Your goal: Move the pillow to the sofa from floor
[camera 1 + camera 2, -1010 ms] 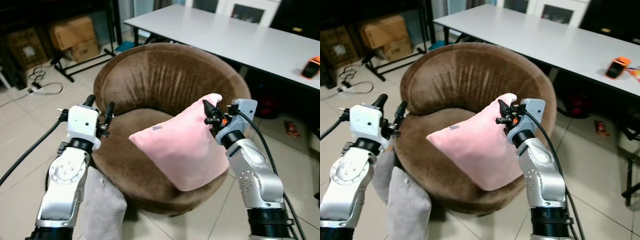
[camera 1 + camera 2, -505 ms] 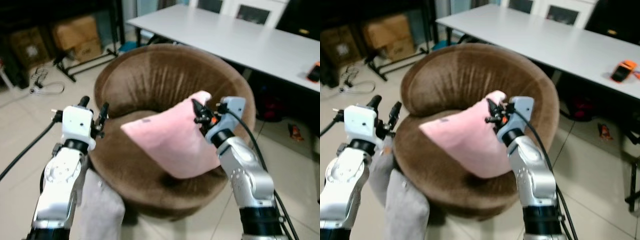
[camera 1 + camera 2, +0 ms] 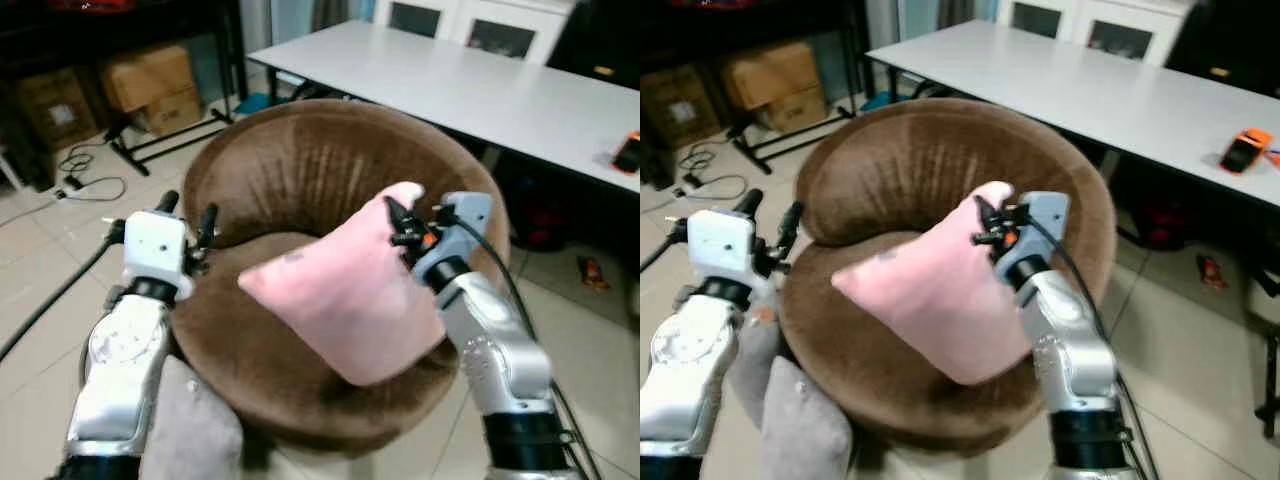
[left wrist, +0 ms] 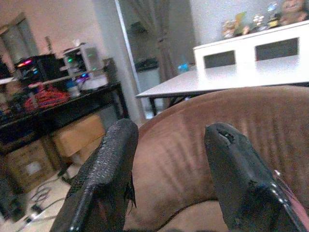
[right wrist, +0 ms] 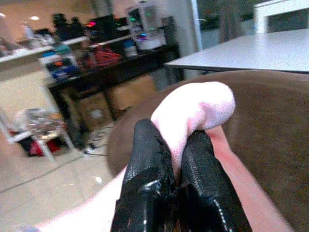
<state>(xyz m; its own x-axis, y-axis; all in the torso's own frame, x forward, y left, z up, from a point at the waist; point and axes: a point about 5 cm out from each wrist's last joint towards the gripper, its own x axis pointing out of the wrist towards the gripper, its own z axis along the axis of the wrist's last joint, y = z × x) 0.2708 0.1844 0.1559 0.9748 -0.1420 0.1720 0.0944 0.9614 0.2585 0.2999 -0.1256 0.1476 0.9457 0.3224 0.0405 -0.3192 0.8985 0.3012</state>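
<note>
1. I have the pink pillow pinched by one upper corner in my right gripper. In the right wrist view the two black fingers are pressed tight on a fold of fabric, with the corner bulging out beyond the tips.
2. The pillow hangs down and away from those fingers, its body over the seat of the round brown sofa. I cannot tell whether its lower edge is touching the cushion.
3. My left gripper sits apart from the pillow, by the sofa's left rim. Its fingers are spread with nothing between them.
4. I judge this to be the placing step: the pillow is off the floor and already above the sofa.
5. Next I would lower the right gripper until the pillow rests on the seat, then spread the fingers and draw back without dragging the corner along.
6. A grey cushion lies low beside my left arm.
</note>
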